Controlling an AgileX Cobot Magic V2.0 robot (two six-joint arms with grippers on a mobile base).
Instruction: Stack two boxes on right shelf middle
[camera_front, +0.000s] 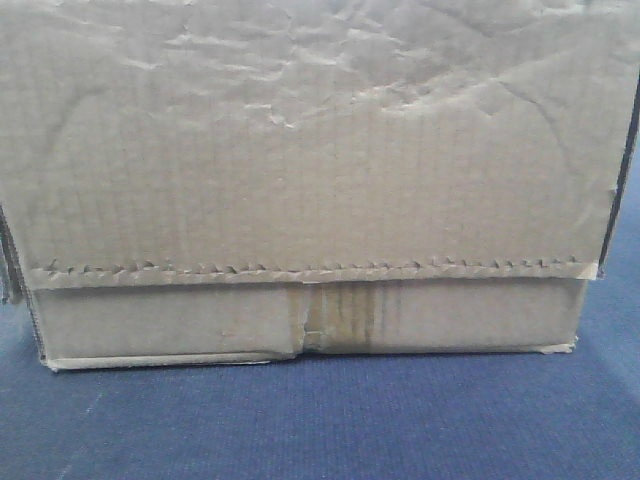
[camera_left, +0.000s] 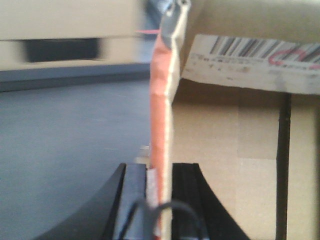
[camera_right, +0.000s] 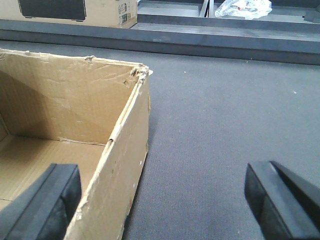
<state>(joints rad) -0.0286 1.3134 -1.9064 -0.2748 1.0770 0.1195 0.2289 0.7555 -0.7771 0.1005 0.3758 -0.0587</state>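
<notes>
Front view: box (camera_front: 300, 150) filled frame, sat on blue carpet (camera_front: 320, 420). L wrist: L gripper (camera_left: 159, 172) jaws pinched on orange-taped box wall (camera_left: 161, 100), barcode label (camera_left: 250, 57) alongside. R wrist: R gripper (camera_right: 161, 172) jaws wide apart, straddling open box (camera_right: 65, 100) side wall, over grey carpet (camera_right: 225, 115).

**Entry: robot fingers, two pairs, wrist views**

Left fingers (camera_left: 127, 200): one pair, black with a dull finish. The outer edges flare outward in a concave curve toward the base. The inner faces are flat, and one has fine lengthwise ribs. One flat face carries a grey-blue sheen. The view is blurred, so finer detail cannot be made out.

Cable (camera_left: 172, 207): single, thin and black, arching in a loop across the base of the left pair.

Right fingers (camera_right: 50, 202): one pair, matte black blocky wedges with flat faces and crisp straight edges, greying slightly along the upper surfaces.
</notes>
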